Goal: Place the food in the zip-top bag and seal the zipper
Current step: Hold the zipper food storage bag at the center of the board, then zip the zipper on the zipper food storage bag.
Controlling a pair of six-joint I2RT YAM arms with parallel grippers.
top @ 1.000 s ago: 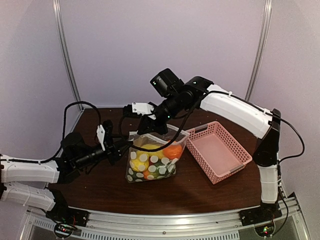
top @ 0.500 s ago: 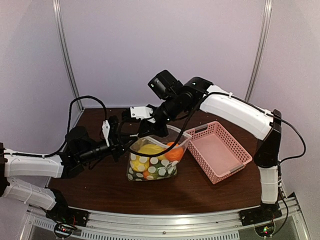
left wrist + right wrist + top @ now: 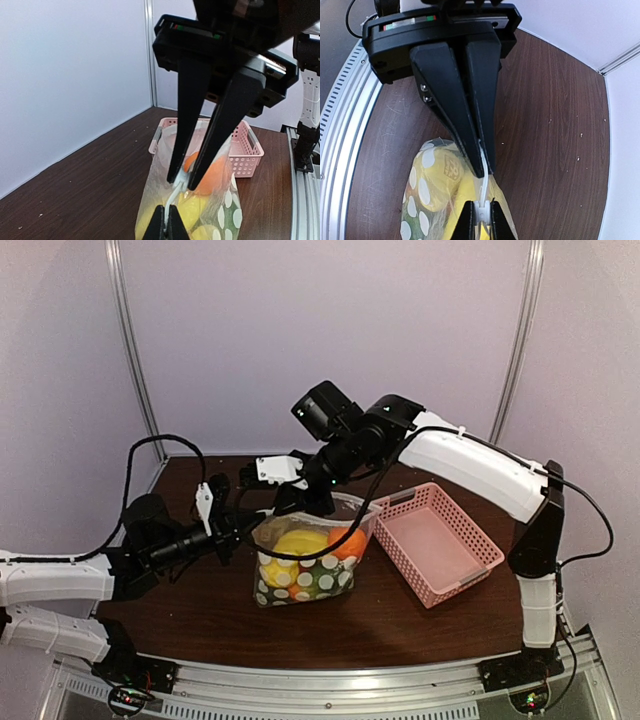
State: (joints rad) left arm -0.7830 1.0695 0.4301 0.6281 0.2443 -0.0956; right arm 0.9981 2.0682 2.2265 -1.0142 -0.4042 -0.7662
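Standing upright on the dark wood-grain table (image 3: 200, 615), the zip-top bag (image 3: 300, 578) is a soft, clear pouch printed with white dots. It bulges round with the food (image 3: 300, 542): a smooth yellow piece on top, an orange ball (image 3: 347, 540) pressed against the side nearest the basket, and some green low down. Along its mouth runs the zipper (image 3: 483, 191), a thin whitish strip pulled taut at the corner toward the left arm. On the basket side the mouth stands parted in a loose loop.

Both tools meet at that taut corner. The left gripper (image 3: 166, 214) reaches in low from the left, its slim black fingers pressed together with the strip nipped between them. The right gripper (image 3: 481, 205) comes down from above. Its long, tapering, matte-black fingers (image 3: 190, 100) narrow to a V, and their tips pinch the same strip just beside the left one's hold. The two sets of tips sit nearly touching.

Just beside the bag, on its right, a pink plastic basket (image 3: 432, 540) rests on the table, rectangular, with lattice walls.
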